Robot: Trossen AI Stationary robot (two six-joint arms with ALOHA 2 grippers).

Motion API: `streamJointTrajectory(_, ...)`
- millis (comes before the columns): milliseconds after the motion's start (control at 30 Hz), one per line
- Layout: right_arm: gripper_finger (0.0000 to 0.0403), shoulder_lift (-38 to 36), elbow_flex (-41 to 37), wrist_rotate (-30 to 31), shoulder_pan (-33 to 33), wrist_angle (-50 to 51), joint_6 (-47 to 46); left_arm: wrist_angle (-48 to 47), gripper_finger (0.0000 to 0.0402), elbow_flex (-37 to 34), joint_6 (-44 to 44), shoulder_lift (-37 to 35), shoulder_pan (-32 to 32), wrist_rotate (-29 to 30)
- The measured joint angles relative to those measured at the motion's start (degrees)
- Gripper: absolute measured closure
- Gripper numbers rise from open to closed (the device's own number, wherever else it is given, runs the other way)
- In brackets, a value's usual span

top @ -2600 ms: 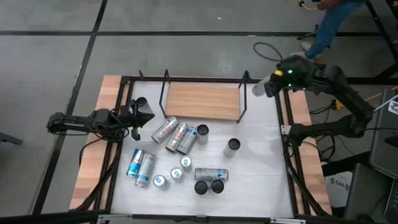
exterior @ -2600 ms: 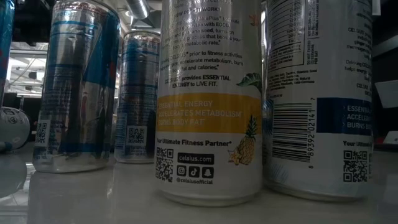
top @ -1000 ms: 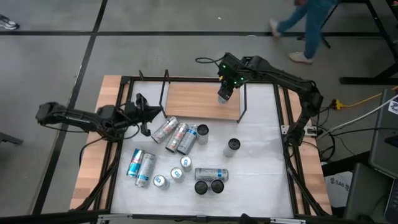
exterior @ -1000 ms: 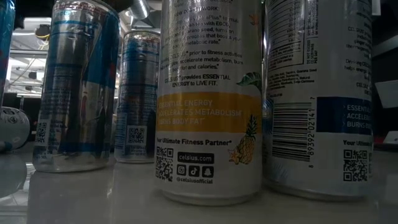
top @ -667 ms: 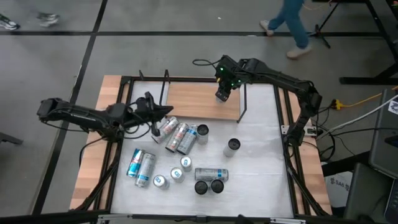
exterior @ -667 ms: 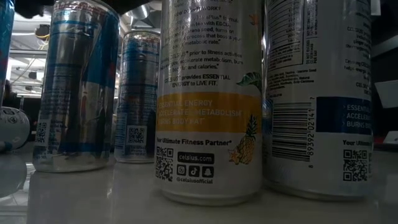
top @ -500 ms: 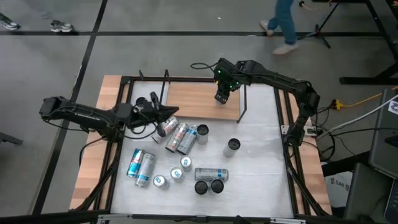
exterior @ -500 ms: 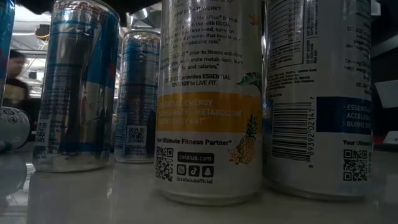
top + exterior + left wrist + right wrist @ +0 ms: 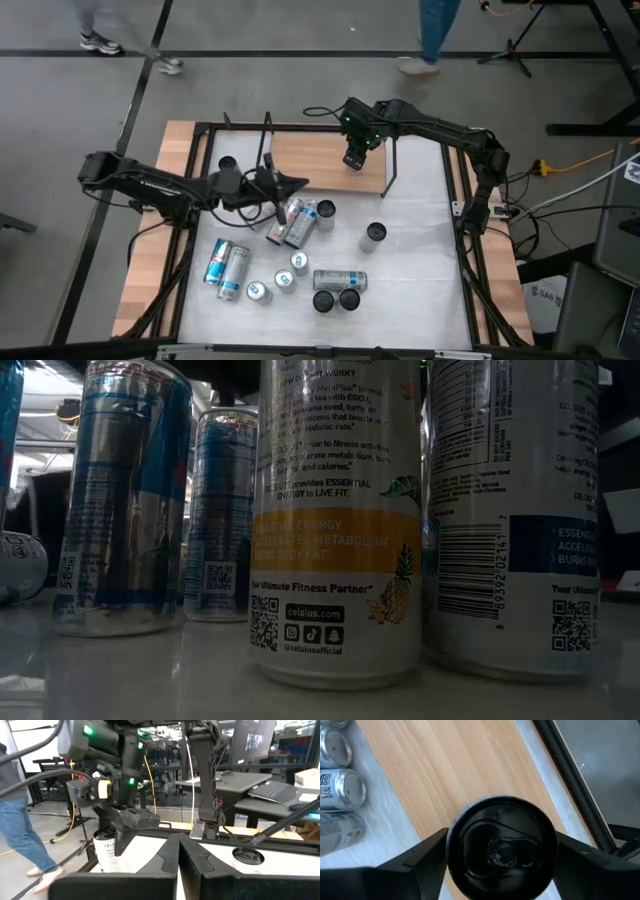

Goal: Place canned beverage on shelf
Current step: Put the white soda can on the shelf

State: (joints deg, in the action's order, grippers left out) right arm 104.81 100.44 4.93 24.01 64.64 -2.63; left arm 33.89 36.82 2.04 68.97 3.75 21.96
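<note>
The shelf (image 9: 325, 162) is a board of light wood with a fine straight grain and a matt, smooth face, held in a thin frame of black metal rod. The can (image 9: 501, 848) standing on it has a black top with a dull shine. The cans on the table (image 9: 420, 260) are of thin metal; several show bare silver sides that are glossy and reflect light, and the pineapple can (image 9: 338, 520) has a smooth white printed coat. The table top is white and a little glossy, with wooden strips along its sides. The right gripper (image 9: 500, 860) looks like matt black plastic.
</note>
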Motion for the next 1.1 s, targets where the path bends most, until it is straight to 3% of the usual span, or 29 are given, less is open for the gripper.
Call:
streamJointTrajectory(233, 0.0084, 0.00, 0.00, 0.02, -0.02, -0.15, -0.02, 0.11, 0.0401, 0.07, -0.04, 0.59, 0.00, 0.01)
streamJointTrajectory(700, 0.0082, -0.35, 0.00, 0.00, -0.02, -0.16, -0.02, 0.07, 0.0401, 0.07, -0.13, 0.59, 0.00, 0.02)
streamJointTrajectory(1100, 0.0082, -6.76, 0.00, 0.45, 0.00, -0.14, -0.02, 0.31, 0.0401, 0.07, -0.13, 0.59, 0.00, 0.02)
